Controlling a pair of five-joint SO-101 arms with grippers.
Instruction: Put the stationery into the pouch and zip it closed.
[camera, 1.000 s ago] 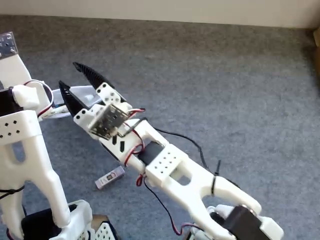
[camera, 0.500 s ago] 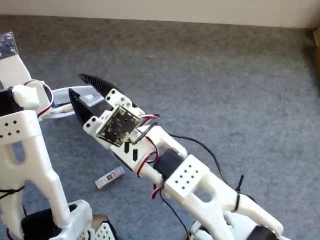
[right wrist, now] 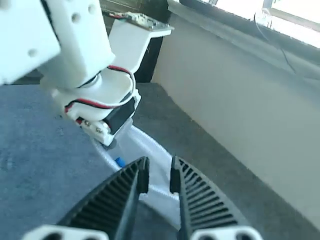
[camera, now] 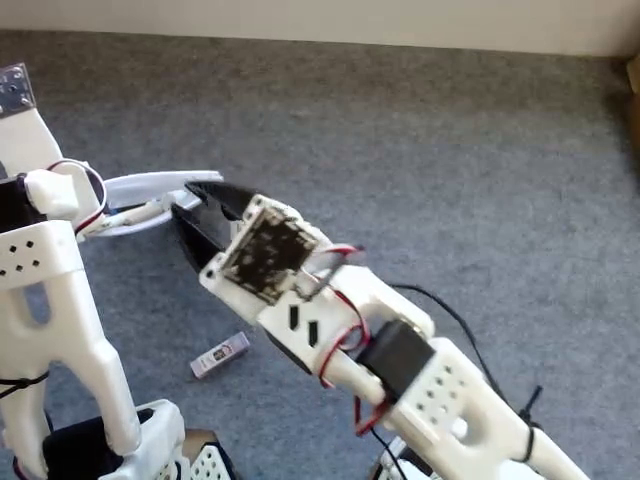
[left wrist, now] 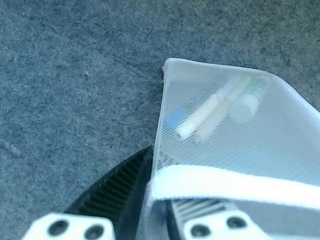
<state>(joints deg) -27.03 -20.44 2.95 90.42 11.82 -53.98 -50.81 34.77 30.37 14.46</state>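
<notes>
The left gripper is clamped on the white-banded rim of the mesh pouch, which is held over the grey carpet. White pens lie inside the pouch. The right gripper sits just beside the pouch's rim, its fingers narrowly apart with nothing between them. A small labelled stationery piece lies on the carpet, well apart from the pouch.

The pouch is translucent white mesh, probably nylon cloth, with a smooth band; the table is covered in rough, matt grey felt; the right gripper is ribbed matt black plastic
</notes>
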